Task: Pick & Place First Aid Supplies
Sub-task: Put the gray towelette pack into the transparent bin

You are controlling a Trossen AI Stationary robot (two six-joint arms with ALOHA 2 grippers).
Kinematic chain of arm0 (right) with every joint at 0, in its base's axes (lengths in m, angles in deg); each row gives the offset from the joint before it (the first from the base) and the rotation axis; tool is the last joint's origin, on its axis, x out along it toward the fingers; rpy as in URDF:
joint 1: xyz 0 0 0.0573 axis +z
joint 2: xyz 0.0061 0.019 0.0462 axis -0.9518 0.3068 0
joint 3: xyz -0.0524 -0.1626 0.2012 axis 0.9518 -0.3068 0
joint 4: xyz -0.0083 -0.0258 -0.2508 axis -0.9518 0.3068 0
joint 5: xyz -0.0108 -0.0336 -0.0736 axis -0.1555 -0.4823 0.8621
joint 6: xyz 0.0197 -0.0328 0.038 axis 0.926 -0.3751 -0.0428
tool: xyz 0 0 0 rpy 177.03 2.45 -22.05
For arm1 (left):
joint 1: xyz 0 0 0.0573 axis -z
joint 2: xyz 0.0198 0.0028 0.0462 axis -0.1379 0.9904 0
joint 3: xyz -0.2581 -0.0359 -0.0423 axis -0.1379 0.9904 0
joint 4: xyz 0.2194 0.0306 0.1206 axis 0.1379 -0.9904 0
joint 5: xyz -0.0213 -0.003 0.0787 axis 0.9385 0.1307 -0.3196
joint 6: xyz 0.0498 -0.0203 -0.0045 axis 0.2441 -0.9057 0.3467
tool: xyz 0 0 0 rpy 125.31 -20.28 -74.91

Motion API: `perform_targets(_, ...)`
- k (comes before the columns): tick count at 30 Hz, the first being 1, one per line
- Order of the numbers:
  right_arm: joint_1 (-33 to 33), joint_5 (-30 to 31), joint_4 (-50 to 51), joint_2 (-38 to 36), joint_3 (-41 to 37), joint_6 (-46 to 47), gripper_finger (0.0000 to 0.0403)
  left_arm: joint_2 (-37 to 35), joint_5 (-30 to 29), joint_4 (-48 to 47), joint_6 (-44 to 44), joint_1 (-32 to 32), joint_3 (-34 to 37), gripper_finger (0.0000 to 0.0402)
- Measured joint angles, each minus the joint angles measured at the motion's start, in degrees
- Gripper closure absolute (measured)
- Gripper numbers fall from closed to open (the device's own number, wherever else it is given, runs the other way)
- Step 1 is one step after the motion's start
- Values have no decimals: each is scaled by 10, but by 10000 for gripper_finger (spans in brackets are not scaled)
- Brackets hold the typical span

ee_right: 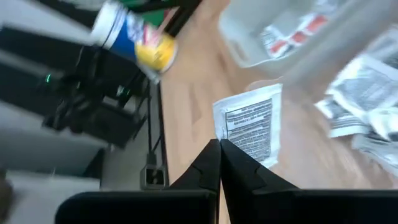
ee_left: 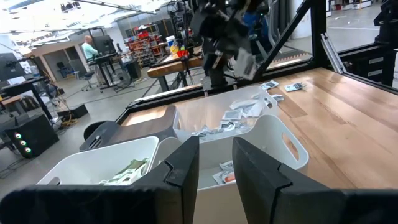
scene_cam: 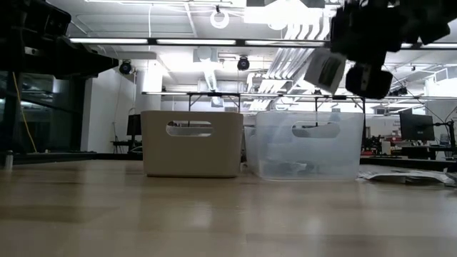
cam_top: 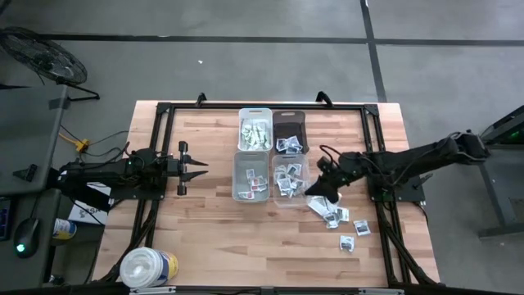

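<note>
Right wrist view shows the right gripper (ee_right: pixel 219 152) pinched fully together on one edge of a small white packet (ee_right: pixel 249 124) with dark print, which hangs flat and free past the fingertips. Seen from table height, the same packet (scene_cam: pixel 325 69) dangles tilted in the air, above the clear bin (scene_cam: pixel 303 146) and well off the wood. From above, the right gripper (cam_top: pixel 323 190) sits at the right side of the cluster of four bins, near the clear one (cam_top: pixel 288 179) that already holds many packets; a loose pile (cam_top: pixel 340 220) lies on the table just beyond it.

A packet like this looks very light, thin and papery, likely to flex and flutter and perhaps to slip from a shallow pinch. An edge hold looks best, since it lies too flat to take from its faces.

The left gripper (cam_top: pixel 196 167) waits left of the bins, its fingers partly apart and holding nothing.
</note>
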Motion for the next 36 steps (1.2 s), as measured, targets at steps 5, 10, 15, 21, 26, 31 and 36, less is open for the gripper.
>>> perform_targets(5, -21, 28, -12, 2, -25, 72, 403, 0, 0, 0, 0, 0, 0, 305)
perform_targets(10, -31, 43, -15, 8, -28, 85, 403, 0, 0, 0, 0, 0, 0, 305)
perform_targets(15, -44, 37, -17, 19, -28, 85, 403, 0, 0, 0, 0, 0, 0, 305)
perform_targets(21, -58, 21, -18, 42, -28, 90, 403, 0, 0, 0, 0, 0, 0, 305)
perform_targets(26, -66, 18, -20, 64, -28, 101, 396, 0, 0, 0, 0, 0, 0, 305)
perform_targets(31, -67, 12, -20, 79, -28, 104, 356, 0, 0, 0, 0, 0, 0, 305)
perform_targets(36, -67, 16, -23, 79, -28, 106, 299, 0, 0, 0, 0, 0, 0, 305)
